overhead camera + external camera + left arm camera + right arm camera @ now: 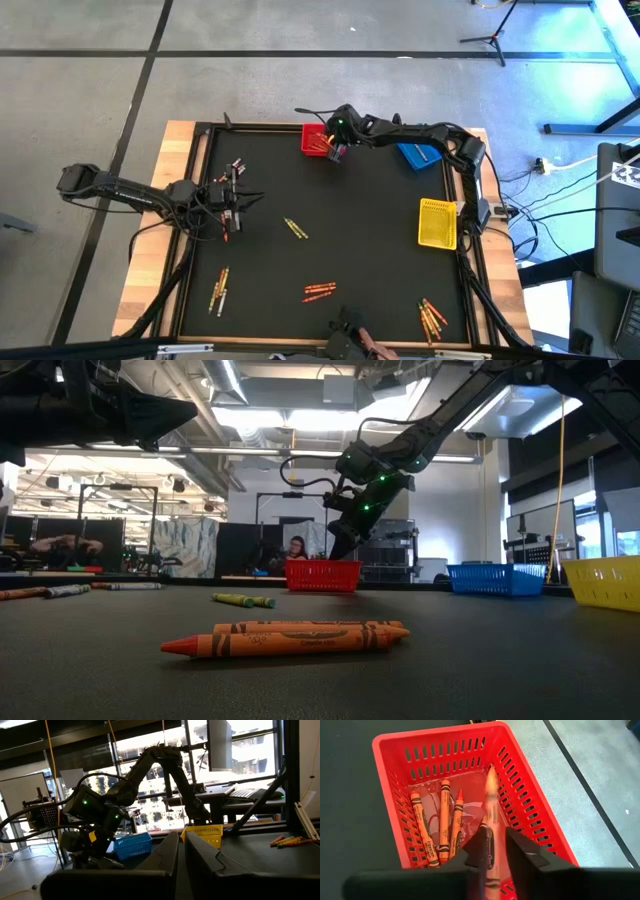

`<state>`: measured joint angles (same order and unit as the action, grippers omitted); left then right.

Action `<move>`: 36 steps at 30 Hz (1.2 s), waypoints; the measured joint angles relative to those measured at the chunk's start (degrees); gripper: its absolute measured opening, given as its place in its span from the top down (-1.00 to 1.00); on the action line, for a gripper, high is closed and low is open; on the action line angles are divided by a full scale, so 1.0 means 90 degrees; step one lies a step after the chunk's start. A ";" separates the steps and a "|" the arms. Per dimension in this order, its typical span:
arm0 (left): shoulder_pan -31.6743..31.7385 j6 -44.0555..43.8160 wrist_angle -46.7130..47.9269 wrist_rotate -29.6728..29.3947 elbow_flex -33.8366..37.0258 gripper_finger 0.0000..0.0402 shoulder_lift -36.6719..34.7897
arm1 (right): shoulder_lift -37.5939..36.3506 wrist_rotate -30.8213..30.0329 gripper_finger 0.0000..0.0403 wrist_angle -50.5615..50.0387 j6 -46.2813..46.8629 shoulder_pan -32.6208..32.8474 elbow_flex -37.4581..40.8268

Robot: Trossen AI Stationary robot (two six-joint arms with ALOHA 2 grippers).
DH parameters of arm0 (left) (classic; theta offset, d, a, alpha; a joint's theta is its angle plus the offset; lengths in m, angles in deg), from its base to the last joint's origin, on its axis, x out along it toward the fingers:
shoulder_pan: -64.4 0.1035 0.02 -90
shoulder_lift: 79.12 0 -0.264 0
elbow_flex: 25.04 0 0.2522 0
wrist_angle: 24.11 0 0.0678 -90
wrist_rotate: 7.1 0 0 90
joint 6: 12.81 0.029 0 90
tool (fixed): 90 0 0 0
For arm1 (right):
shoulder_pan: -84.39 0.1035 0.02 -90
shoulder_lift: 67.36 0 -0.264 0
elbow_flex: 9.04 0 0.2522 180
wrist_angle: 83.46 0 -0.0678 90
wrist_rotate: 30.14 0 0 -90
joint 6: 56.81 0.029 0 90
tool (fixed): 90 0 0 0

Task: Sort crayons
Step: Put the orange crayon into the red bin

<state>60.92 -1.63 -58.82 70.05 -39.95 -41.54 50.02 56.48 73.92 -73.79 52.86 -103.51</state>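
**R arm over red bin w/ crayon; L arm idle at table's left**

Right gripper (495, 851) hangs above red bin (313, 130) at far edge of black mat (330, 200), fingers pinched on one orange crayon (491, 795), tip pointing down into bin. In right wrist view, three orange/red crayons (440, 822) lie on bin floor, side by side along its length.

Left gripper (232, 207) sits low over mat's left side, near loose crayons; fingers nearly together w/ narrow gap in left wrist view, nothing seen between them.

Loose crayons on mat: yellow-green pair (294, 228) mid-mat, orange/red trio (318, 291) near front centre, group at front-left (219, 288), group at front-right corner (431, 317).

Blue bin (418, 154) just right of red one, under R arm. Yellow bin (437, 222) at right edge.
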 joint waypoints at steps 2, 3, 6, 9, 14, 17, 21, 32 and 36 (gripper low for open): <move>0.0000 0.0000 0.0000 0.0000 0.0000 0.87 0.0000 | 0.0000 0.0000 0.52 0.0000 -0.0001 0.0000 0.0000; 0.0000 0.0000 -0.0002 0.0000 0.0000 0.87 0.0000 | 0.0000 -0.0002 0.48 0.0000 -0.0001 0.0000 0.0000; 0.0000 0.0000 0.0000 0.0002 0.0000 0.87 0.0000 | 0.0000 -0.0002 0.39 -0.0005 -0.0001 0.0000 0.0000; 0.0000 0.0000 0.0000 0.0000 0.0000 0.87 0.0000 | -0.0021 -0.0003 0.36 -0.0065 -0.0001 0.0051 0.0000; 0.0000 0.0000 -0.0002 -0.0012 0.0000 0.87 0.0000 | -0.0432 -0.0043 0.35 -0.0441 -0.0004 0.0249 0.0000; 0.0000 0.0000 -0.0001 -0.0015 0.0000 0.87 0.0002 | -0.0762 -0.0007 0.35 -0.0779 0.0033 0.0494 -0.0002; 0.0000 0.0000 -0.0002 -0.0015 0.0000 0.87 0.0002 | -0.1218 -0.0005 0.35 -0.1234 0.0169 0.0980 -0.0005; 0.0000 0.0000 -0.0002 -0.0015 0.0000 0.87 0.0000 | -0.1586 -0.0005 0.35 -0.2040 0.0490 0.2734 -0.0005; 0.0000 0.0000 -0.0002 -0.0015 0.0000 0.87 0.0000 | -0.1586 -0.0004 0.35 -0.1980 0.0612 0.3403 0.0078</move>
<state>60.92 -1.63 -58.84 69.92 -39.95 -41.54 35.75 56.44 56.10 -68.28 83.48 -102.81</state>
